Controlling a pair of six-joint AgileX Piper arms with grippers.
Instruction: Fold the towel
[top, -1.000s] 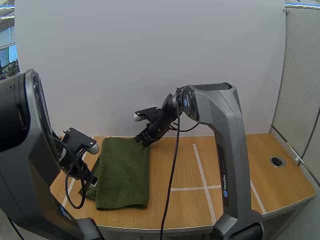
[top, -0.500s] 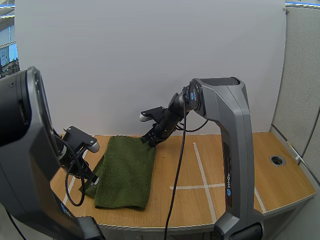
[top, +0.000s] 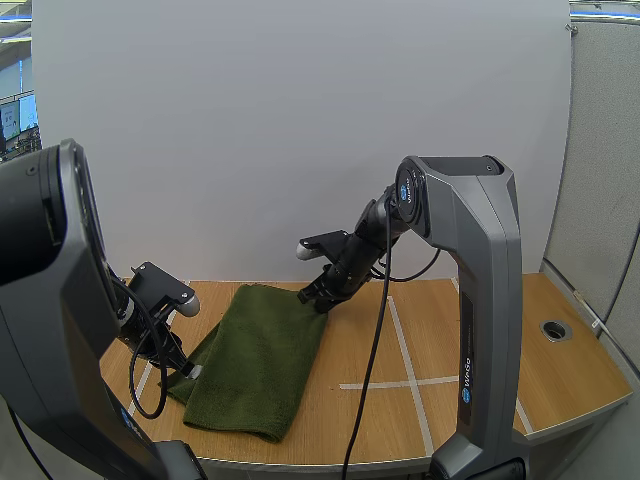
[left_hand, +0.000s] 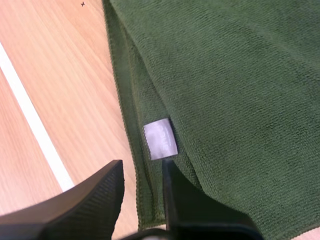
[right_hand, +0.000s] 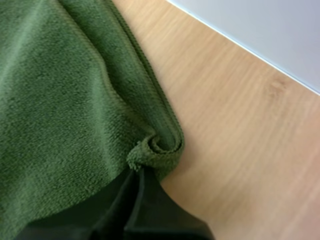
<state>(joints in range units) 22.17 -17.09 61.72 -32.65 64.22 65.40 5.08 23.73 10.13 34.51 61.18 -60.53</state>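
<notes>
Lying on the smooth wooden table (top: 450, 330), the fuzzy green towel (top: 262, 355) makes a long rectangle running far to near, its near end slanting left. The right gripper (top: 318, 299) pinches its bunched far corner; the left gripper (left_hand: 142, 172) stands spread astride the hemmed edge, beside a white tag (left_hand: 160, 139)

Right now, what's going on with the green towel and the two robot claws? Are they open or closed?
towel: folded into a long strip, lying on the table, far corner bunched and lifted a little.
right gripper: shut, pinching the towel's far corner.
left gripper: open, fingers either side of the towel's left edge, close to its white label.
</notes>
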